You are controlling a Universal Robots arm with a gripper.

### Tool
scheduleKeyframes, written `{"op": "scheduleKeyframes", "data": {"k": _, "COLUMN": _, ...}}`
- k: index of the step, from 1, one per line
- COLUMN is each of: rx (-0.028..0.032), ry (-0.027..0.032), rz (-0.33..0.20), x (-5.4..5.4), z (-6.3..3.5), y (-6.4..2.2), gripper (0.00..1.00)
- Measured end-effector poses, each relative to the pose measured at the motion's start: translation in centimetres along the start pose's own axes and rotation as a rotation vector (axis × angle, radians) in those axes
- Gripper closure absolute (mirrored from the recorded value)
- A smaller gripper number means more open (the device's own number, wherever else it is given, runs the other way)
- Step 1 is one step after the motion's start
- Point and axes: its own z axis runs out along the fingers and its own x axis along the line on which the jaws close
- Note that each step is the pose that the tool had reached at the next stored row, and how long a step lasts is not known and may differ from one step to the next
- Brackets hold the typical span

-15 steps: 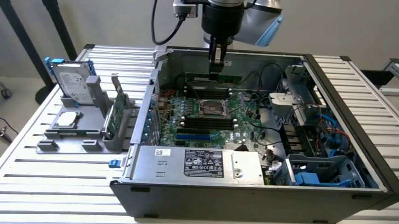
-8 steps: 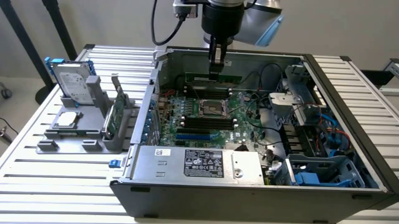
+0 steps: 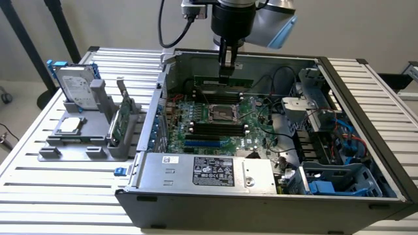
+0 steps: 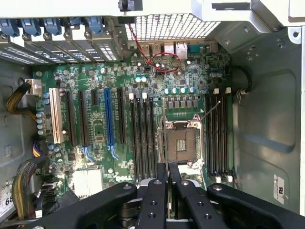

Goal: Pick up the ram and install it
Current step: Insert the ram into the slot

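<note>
The ram (image 3: pixel 209 78) is a long, thin green stick held level inside the open computer case (image 3: pixel 365 122), over the far end of the motherboard (image 3: pixel 196 143). My gripper (image 3: pixel 226 72) comes straight down from above and is shut on the ram's middle. In the wrist view the gripper (image 4: pixel 167 167) has its black fingers (image 4: pixel 156 191) nearly together, hanging above the edge of the CPU socket (image 4: pixel 183 143). Black memory slots lie on both sides of the socket, one bank (image 4: pixel 142 138) towards the expansion slots and one bank (image 4: pixel 218 138) towards the case wall.
On the exterior view's left a grey holder (image 3: pixel 52 151) carries a hard drive (image 3: pixel 77 88), a processor (image 3: pixel 70 126) and a green card with a metal bracket (image 3: pixel 121 117). The power supply (image 3: pixel 209 171) fills the case's near side. Cables and a drive cage (image 3: pixel 339 181) crowd the exterior view's right.
</note>
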Motion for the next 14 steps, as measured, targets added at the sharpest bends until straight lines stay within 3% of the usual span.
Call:
{"op": "scheduleKeyframes", "data": {"k": 5, "rx": -0.0004, "ry": -0.0052, "rz": 0.0, "x": 0.01, "z": 0.0, "y": 0.0, "gripper": 0.86}}
{"op": "scheduleKeyframes", "data": {"k": 9, "rx": -0.0002, "ry": -0.0051, "rz": 0.0, "x": 0.02, "z": 0.02, "y": 0.0, "gripper": 0.86}}
{"op": "scheduleKeyframes", "data": {"k": 14, "rx": 0.0055, "ry": -0.0047, "rz": 0.0, "x": 0.16, "z": 0.86, "y": 0.1, "gripper": 0.86}}
